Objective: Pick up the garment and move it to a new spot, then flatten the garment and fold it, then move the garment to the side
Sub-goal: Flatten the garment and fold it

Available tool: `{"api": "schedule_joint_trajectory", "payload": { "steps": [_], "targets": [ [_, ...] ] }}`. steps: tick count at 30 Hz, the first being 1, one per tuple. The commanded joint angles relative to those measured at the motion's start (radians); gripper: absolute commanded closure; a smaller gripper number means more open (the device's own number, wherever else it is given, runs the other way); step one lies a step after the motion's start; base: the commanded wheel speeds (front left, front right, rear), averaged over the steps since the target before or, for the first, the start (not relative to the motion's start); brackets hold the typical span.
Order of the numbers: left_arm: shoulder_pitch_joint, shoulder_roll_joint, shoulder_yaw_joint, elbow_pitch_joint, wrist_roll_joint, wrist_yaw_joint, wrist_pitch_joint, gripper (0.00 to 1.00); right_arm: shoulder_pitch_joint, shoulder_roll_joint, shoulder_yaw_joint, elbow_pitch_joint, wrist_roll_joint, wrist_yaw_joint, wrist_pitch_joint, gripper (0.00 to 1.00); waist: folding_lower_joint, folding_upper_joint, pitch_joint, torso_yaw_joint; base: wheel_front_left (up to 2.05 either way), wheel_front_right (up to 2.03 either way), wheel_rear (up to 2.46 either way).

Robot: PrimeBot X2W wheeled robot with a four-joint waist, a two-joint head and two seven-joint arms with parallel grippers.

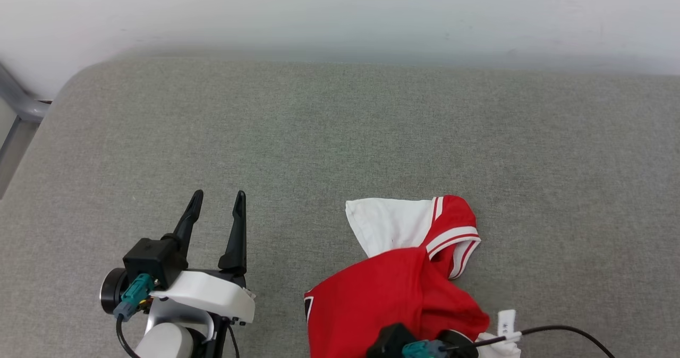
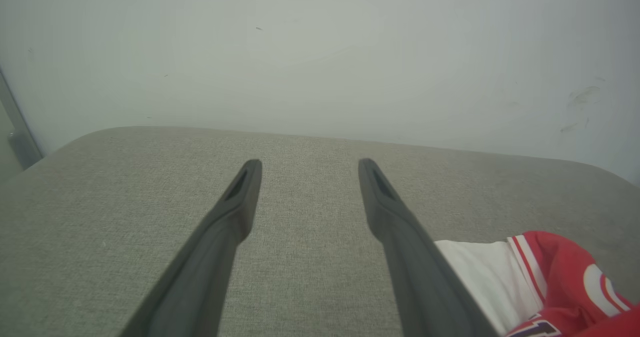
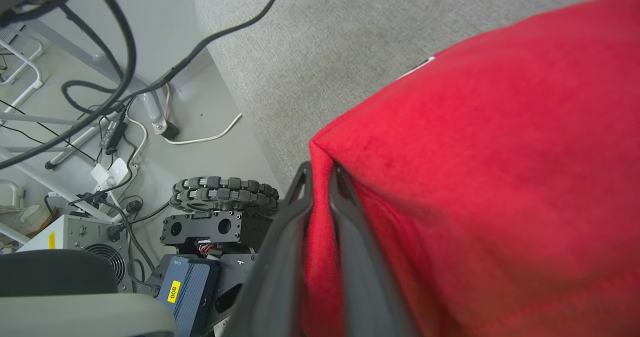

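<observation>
Right gripper (image 3: 320, 177): 2 fingers pinched on a red fold of the shirt (image 1: 393, 289). Shirt sits bunched at the near edge of the grey cushion (image 1: 319, 135). Left gripper (image 1: 219, 194) spread, empty, well apart from it. Step, likely: pick-up. Next move calls for letting go of the fold, then closing the right gripper again.

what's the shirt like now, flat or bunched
Bunched, not flat: the shirt lies crumpled, red body heaped over a white sleeve, an edge pinched in the right pincer.
</observation>
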Motion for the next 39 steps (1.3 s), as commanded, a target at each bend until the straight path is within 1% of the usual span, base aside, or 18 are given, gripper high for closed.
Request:
{"api": "schedule_joint_trajectory", "payload": {
  "steps": [1, 5, 8, 10, 12, 14, 18, 22, 25, 27, 29, 32, 36, 39],
  "targets": [
    [0.007, -0.002, 0.0, 0.003, 0.001, 0.0, -0.001, 0.0, 0.007, 0.007, -0.004, 0.0, 0.006, 0.0, -0.021, 0.0, 0.0, 0.0, -0.001, 0.0, 0.0, 0.0, 0.0],
    [0.015, -0.001, 0.001, 0.01, -0.004, 0.004, -0.003, 0.0, 0.012, 0.033, -0.041, -0.032, -0.002, 0.0, -0.165, 0.0, 0.0, 0.0, -0.01, -0.002, 0.0, 0.0, 0.0],
    [0.024, 0.001, 0.002, 0.015, -0.007, 0.006, -0.004, 0.0, 0.021, 0.046, -0.05, -0.065, -0.002, 0.0, -0.271, 0.0, 0.0, 0.0, -0.027, -0.007, 0.0, 0.0, 0.0],
    [0.03, 0.003, 0.001, 0.019, -0.008, 0.008, -0.004, 0.0, 0.027, 0.045, -0.058, -0.08, 0.0, 0.0, -0.319, 0.0, 0.0, 0.0, -0.041, -0.009, 0.0, 0.0, 0.0],
    [0.034, 0.005, -0.001, 0.019, -0.01, 0.009, -0.001, 0.0, 0.034, 0.053, -0.081, -0.096, 0.003, 0.0, -0.354, 0.0, 0.0, 0.0, -0.052, -0.011, 0.0, 0.0, 0.0],
    [0.039, 0.009, -0.002, 0.018, -0.007, 0.012, 0.001, 0.0, 0.046, 0.056, -0.126, -0.099, -0.008, 0.0, -0.369, 0.0, 0.0, 0.0, -0.061, -0.014, 0.0, 0.0, 0.0],
    [0.049, 0.014, -0.006, 0.012, -0.003, 0.017, 0.004, 0.0, 0.081, 0.072, -0.28, -0.092, -0.032, 0.0, -0.366, 0.0, 0.0, 0.0, -0.075, -0.018, 0.0, 0.0, 0.0],
    [0.06, 0.02, -0.005, 0.002, -0.002, 0.026, 0.007, 0.0, 0.116, 0.066, -0.466, -0.087, -0.072, 0.0, -0.331, 0.0, 0.0, 0.0, -0.081, -0.026, 0.0, 0.0, 0.0],
    [0.068, 0.026, -0.001, -0.004, -0.005, 0.031, 0.009, 0.0, 0.145, 0.052, -0.58, -0.085, -0.089, 0.0, -0.282, 0.0, 0.0, 0.0, -0.082, -0.032, 0.0, 0.0, 0.0],
    [0.072, 0.029, 0.001, -0.008, -0.008, 0.034, 0.009, 0.0, 0.165, 0.036, -0.643, -0.079, -0.096, 0.0, -0.226, 0.0, 0.0, 0.0, -0.082, -0.035, 0.0, 0.0, 0.0],
    [0.071, 0.031, 0.003, -0.013, -0.008, 0.036, 0.01, 0.0, 0.188, 0.018, -0.691, -0.071, -0.094, 0.0, -0.146, 0.0, 0.0, 0.0, -0.078, -0.038, 0.0, 0.0, 0.0],
    [0.067, 0.035, 0.005, -0.022, -0.009, 0.04, 0.01, 0.0, 0.211, -0.018, -0.704, -0.065, -0.08, 0.0, 0.001, 0.0, 0.0, 0.0, -0.066, -0.044, 0.0, 0.0, 0.0],
    [0.05, 0.038, 0.005, -0.03, -0.009, 0.04, 0.011, 0.0, 0.23, -0.047, -0.66, -0.071, -0.056, 0.0, 0.178, 0.0, 0.0, 0.0, -0.044, -0.045, 0.0, 0.0, 0.0],
    [0.039, 0.035, 0.003, -0.034, -0.009, 0.04, 0.01, 0.0, 0.226, -0.055, -0.611, -0.062, -0.036, 0.0, 0.249, 0.0, 0.0, 0.0, -0.024, -0.039, 0.0, 0.0, 0.0]
  ]
}}
